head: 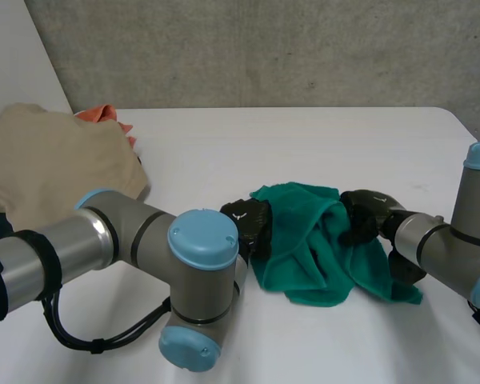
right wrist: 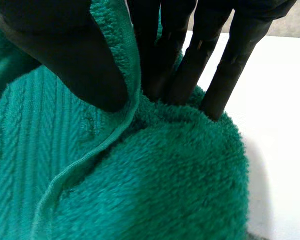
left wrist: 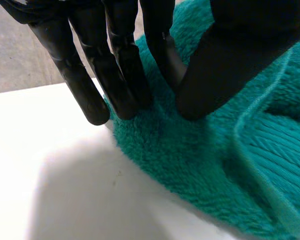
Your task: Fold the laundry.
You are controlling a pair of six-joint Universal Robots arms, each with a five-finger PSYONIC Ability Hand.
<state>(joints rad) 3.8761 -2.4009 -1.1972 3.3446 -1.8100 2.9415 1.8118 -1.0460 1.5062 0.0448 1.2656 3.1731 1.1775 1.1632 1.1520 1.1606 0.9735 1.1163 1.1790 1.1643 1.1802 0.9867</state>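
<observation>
Head view: left hand (head: 252, 226) (half hidden behind own elbow (head: 202, 240)) and right hand (head: 362, 214) each pinch crumpled green towel (head: 304, 256).

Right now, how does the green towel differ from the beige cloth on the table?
The green towel lies crumpled mid-table between the arms; the beige cloth sits heaped at the table's far left. The left hand and right hand both pinch the towel at opposite sides; neither hand touches the beige cloth. Both are unfolded and rest on the white table.
</observation>
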